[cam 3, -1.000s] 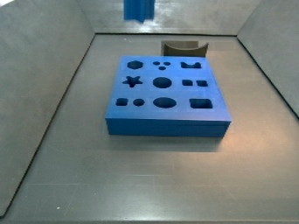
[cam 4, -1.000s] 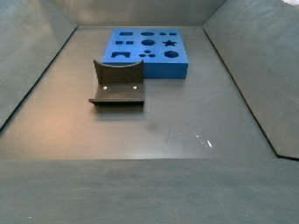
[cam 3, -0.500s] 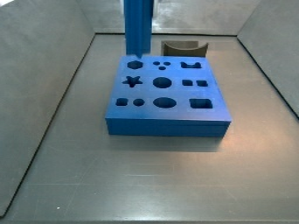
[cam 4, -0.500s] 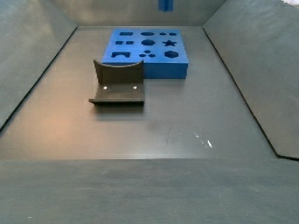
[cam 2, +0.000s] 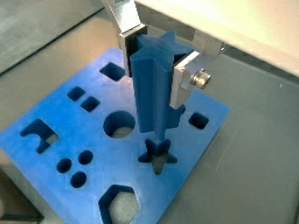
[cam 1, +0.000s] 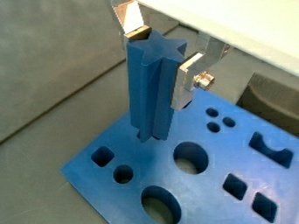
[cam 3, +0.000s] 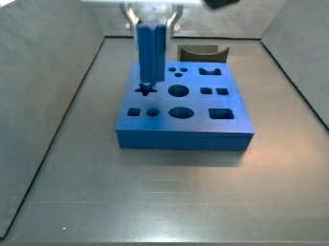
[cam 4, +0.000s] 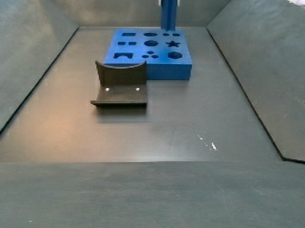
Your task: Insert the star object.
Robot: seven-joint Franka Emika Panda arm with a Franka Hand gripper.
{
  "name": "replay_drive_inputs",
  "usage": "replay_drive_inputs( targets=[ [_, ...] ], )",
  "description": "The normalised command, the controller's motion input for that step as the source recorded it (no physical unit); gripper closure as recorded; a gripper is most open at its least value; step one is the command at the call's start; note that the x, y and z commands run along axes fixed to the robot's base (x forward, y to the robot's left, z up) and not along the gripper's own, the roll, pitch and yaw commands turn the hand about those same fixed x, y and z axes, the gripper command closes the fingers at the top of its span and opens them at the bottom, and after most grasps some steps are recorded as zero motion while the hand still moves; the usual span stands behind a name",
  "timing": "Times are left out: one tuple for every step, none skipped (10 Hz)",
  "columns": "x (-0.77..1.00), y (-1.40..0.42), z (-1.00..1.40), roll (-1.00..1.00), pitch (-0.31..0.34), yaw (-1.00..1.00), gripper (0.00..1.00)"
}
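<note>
The star object (cam 2: 156,96), a long bright blue peg, hangs upright over the flat blue block (cam 3: 184,110) with its lower tip still above the star-shaped hole (cam 2: 156,157), as a wrist view shows; it has not begun to enter. The gripper (cam 2: 158,45) is clamped on the peg's upper part, one silver finger (cam 2: 184,77) pressed flat against its side and the other at its top edge. In a side view the peg (cam 3: 149,56) stands above the block's star hole, on the side of the block away from the dark grey curved piece (cam 3: 203,51), which lies just beyond the block's far edge. Judged from these views, the step calls for keeping the peg vertical, matching its points to the hole's points, then lowering slowly; any twist or tilt would likely jam it on the rim. The hold should stay firm until the peg is seated in the block
</note>
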Motion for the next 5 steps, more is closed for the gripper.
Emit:
replay_drive_inputs(
  targets=[
    [-0.03,0.15,-0.38,0.00,-0.073,-0.13,1.00],
    [-0.06,0.17,-0.20,-0.04,-0.021,-0.17,1.00],
    [-0.09,0.16,-0.23,0.00,-0.034,-0.19,1.00],
    [-0.12,0.17,-0.29,0.01,-0.023,-0.26,1.00],
    [-0.10,0.15,-0.23,0.05,0.000,-0.30,1.00]
  ],
)
